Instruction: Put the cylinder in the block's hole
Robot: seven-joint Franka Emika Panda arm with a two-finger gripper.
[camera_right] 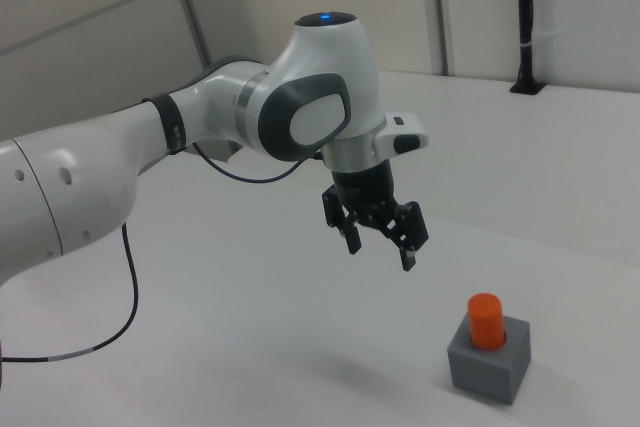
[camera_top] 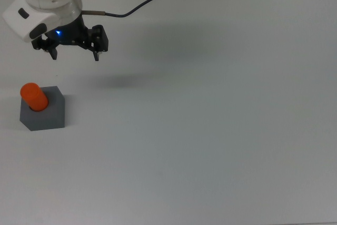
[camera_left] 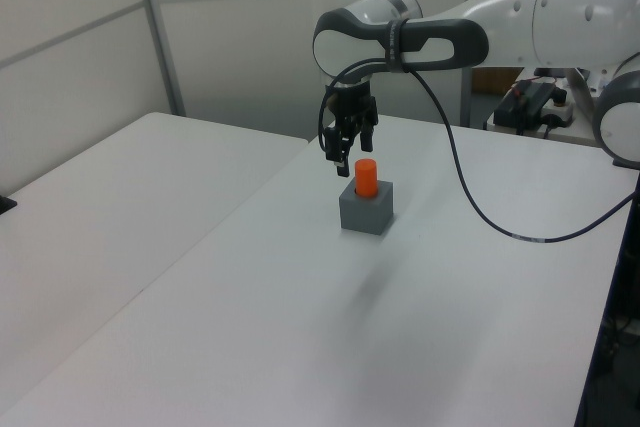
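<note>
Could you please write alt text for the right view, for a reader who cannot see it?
An orange cylinder stands upright in the top of a grey block on a white table. A white robot arm's end effector, fingers open and empty, hangs in the air up and to the right view's left of it.

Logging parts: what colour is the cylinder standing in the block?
Bright orange cylinder; clearest in the right view.

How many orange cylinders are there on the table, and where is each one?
1. The only cylinder stands upright in the hole of the grey block, near the top view's left edge. No others are visible on the table.
</note>
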